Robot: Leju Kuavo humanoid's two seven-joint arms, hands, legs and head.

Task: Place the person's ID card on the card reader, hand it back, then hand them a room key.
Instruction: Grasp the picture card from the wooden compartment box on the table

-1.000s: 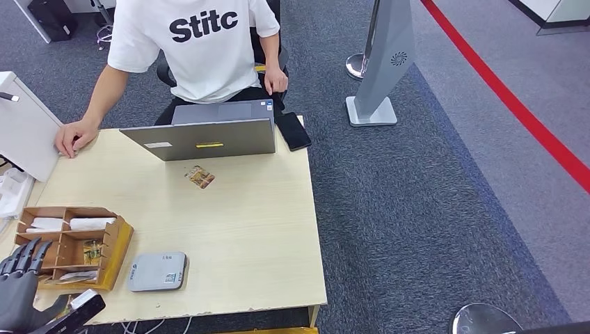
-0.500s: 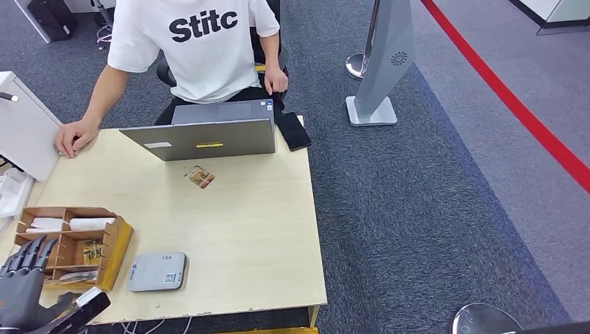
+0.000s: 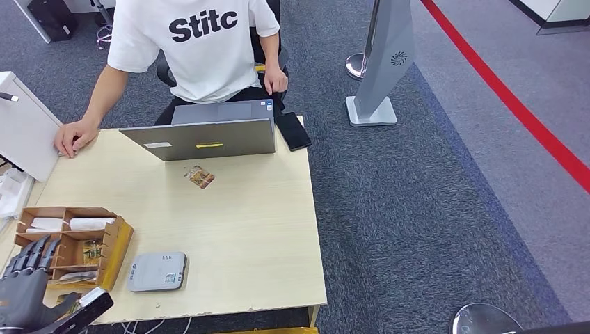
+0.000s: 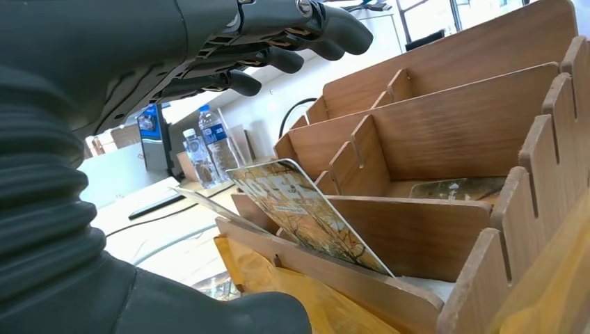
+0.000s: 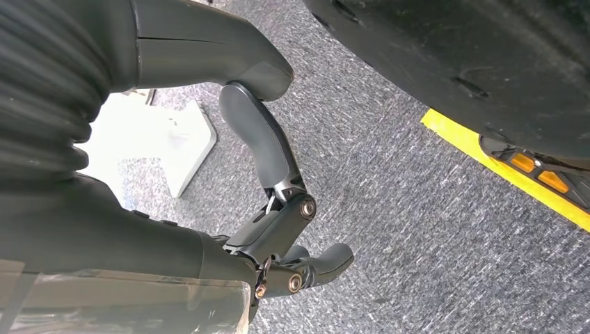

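Left robot hand (image 3: 24, 282), fingers spread and empty, hovers beside the wooden organizer (image 3: 115, 245) (card reader (image 3: 158, 271) just beyond).

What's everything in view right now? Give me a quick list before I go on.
table: one, light wood, centre
laptop: one, grey, far edge in front of the person
ID card: one, brownish, lying just before the laptop
card reader: one, grey, near edge
wooden organiser: one, brown, near left, cards in its slots
phone: one, black, far right corner
stand: one, grey, on the carpet
person: one, white T-shirt, seated opposite
left hand: dark, empty, beside the organiser
right hand: dark, empty, above the carpet
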